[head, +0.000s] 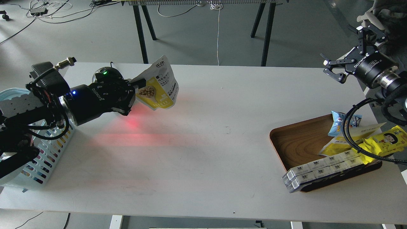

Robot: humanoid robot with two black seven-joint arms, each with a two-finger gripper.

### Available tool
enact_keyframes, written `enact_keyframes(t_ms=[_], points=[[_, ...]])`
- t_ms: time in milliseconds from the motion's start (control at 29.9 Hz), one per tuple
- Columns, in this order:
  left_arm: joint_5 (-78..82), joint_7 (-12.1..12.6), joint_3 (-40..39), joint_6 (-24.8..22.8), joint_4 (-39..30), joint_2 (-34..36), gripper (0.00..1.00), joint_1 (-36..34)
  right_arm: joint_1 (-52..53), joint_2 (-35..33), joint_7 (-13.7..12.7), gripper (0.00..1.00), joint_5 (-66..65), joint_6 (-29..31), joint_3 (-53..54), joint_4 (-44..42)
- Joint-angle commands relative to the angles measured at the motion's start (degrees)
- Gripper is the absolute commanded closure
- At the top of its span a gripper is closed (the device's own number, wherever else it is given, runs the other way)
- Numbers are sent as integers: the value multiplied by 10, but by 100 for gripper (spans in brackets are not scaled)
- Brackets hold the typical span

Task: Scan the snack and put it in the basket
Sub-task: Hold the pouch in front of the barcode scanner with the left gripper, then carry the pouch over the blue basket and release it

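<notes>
The left gripper [135, 87] is clamped on the left edge of the snack [158, 85] and holds it tilted in the air above the far left part of the table [203, 143] — a small yellow-and-white pouch with a white top, black text panels and a picture of round beige nuts in a bowl. Red light glows on the tabletop just below it, and the light blue basket [38, 159] with slotted sides sits at the table's left edge, partly behind the arm. The right gripper [341, 54] hangs empty with its fingers apart — above the table's far right corner, well beyond the wooden tray [299, 143] of packets.
</notes>
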Motion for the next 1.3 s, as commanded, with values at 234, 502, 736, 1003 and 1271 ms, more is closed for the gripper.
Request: enact_keyframes(t_ms=[234, 502, 736, 1003, 1271], points=[[-6, -32, -38, -12, -25, 103, 100, -12, -1, 0, 0, 2, 0, 0, 0, 0], [-131, -77, -63, -21, -17, 294, 100, -12, 0, 1, 0, 2, 0, 0, 0, 0], [-225, -94, -23, -22, 40, 407, 100, -11, 3, 7, 0, 2, -1, 0, 0, 0], [-335, -95, 69, -48, 105, 434, 100, -11, 2, 8, 0, 2, -1, 0, -1, 1], [-387, -101, 176, -19, 125, 434, 100, -11, 0, 8, 0, 2, 0, 0, 0, 1]])
